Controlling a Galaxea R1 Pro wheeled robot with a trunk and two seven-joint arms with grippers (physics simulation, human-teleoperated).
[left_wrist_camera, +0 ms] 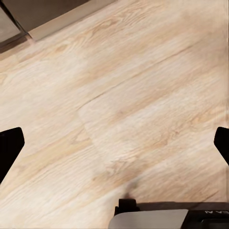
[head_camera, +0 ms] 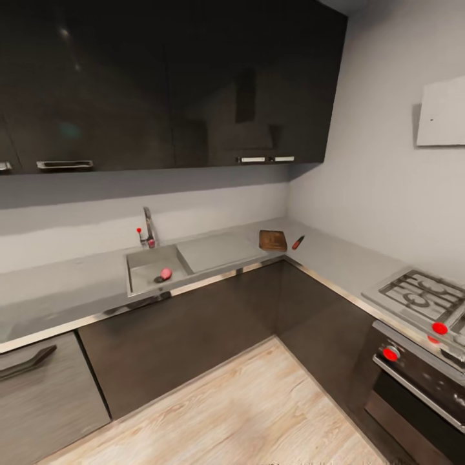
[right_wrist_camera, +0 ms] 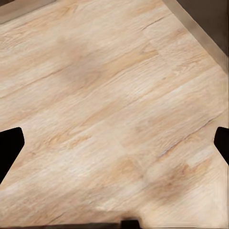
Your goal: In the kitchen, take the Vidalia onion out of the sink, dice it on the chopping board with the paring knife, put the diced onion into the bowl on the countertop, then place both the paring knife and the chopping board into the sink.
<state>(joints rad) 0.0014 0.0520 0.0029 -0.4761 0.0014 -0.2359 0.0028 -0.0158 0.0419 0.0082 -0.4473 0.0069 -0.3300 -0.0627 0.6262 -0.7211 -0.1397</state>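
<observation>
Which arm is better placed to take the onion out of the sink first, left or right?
Probably left. The Vidalia onion lies in the sink, left of centre in the head view. Both claws, left and right, are open over the floor.

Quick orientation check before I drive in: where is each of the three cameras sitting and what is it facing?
Head view: on the head, facing the kitchen corner; sink with onion, chopping board, paring knife.
Left wrist view: faces down at the wood floor; open left pincer, fingertips at both edges.
Right wrist view: the same floor; open right pincer.
Shared: both wrist views show floor and cabinet base.
</observation>
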